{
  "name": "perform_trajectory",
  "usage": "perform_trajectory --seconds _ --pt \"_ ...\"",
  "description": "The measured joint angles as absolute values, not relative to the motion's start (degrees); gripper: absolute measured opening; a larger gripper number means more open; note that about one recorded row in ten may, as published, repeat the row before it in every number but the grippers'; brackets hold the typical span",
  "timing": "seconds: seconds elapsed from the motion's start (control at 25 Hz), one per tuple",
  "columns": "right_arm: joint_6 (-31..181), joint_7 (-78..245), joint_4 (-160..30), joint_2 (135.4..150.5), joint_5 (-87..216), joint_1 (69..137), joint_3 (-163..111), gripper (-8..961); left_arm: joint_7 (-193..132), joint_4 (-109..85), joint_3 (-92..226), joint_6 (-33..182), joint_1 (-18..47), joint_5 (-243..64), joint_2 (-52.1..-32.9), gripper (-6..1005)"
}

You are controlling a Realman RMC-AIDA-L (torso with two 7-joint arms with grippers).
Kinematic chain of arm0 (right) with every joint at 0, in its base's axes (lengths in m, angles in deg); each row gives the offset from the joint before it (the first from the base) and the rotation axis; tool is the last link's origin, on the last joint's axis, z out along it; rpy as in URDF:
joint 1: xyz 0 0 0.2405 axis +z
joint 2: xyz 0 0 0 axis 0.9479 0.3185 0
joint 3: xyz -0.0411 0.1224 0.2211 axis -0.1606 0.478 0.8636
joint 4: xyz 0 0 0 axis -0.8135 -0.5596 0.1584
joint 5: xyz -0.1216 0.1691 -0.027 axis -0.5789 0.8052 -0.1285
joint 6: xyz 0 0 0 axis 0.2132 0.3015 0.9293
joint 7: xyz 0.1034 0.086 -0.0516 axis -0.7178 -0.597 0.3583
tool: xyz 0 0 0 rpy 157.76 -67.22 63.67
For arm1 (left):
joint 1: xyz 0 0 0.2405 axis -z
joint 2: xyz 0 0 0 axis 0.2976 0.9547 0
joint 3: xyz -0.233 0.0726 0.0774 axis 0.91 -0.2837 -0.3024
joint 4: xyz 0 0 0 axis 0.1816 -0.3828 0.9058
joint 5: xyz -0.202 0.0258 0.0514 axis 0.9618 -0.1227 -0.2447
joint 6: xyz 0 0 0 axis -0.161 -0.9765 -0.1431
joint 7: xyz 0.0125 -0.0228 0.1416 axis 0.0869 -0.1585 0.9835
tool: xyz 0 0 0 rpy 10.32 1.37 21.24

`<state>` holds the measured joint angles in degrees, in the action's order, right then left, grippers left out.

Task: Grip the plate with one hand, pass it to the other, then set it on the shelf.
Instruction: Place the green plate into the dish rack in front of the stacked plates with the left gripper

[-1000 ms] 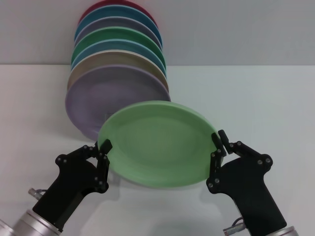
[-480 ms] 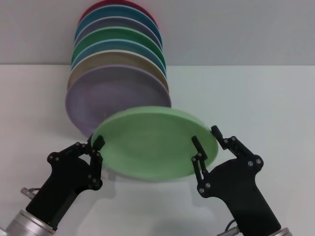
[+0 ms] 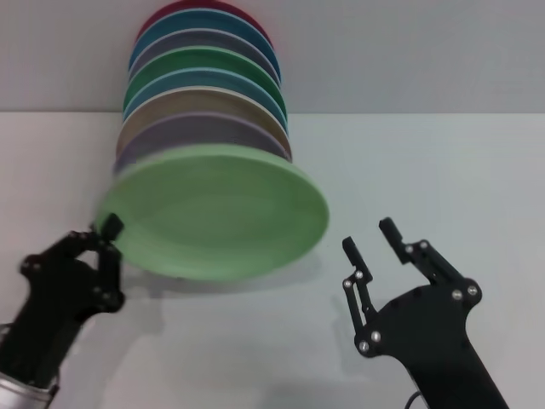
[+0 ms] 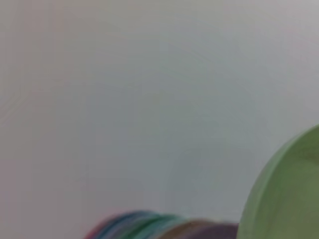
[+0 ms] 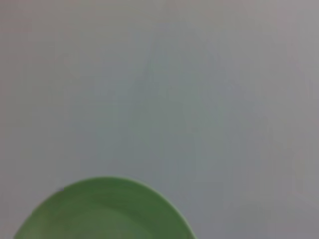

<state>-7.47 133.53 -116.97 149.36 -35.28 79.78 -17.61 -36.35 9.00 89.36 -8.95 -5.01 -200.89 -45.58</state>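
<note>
I've got the table [image 3: 477,170] as the big pale surface, and on it the row of standing plates [image 3: 204,94], which I'll use as my landmark; the shelf holding them is hidden behind them, can't point at it. The mint-green plate [image 3: 217,213] is in the air just in front of that row, tilted, its face toward the head camera, overlapping the frontmost lavender plate [image 3: 196,132]. My left gripper [image 3: 109,232] is pinching the plate's rim at the edge farthest from the right arm. My right gripper [image 3: 373,240] sits apart from the plate, off to the row's near right, jaws spread, holding nothing. Judgement: the handover looks done, so the left arm alone carries; the next move runs from the plate back toward the row.
</note>
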Motion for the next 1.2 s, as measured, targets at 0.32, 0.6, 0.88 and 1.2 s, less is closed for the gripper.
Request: perform_trajectory --seconds 0.32,0.6,0.88,1.2 --pt "-6.1 132.6 -113.1 149.65 -35.5 79.9 -18.3 318 -45.3 5.9 96.5 -14.7 -5.2 -201.0 -45.03 46" --pt "-3.6 130.8 -110.7 149.84 -35.1 79.9 -17.3 320 -45.5 0.2 98.2 -14.8 -1.2 -200.9 -45.63 45" --pt "-2.2 129.0 -109.0 149.88 -32.8 80.1 -16.2 319 -39.5 -0.6 98.2 -14.7 0.6 -201.1 -45.72 46" --pt "-1.3 129.0 -108.1 149.92 -31.3 80.4 -15.4 318 -36.2 -1.9 96.3 -12.2 1.8 -201.3 -46.11 45"
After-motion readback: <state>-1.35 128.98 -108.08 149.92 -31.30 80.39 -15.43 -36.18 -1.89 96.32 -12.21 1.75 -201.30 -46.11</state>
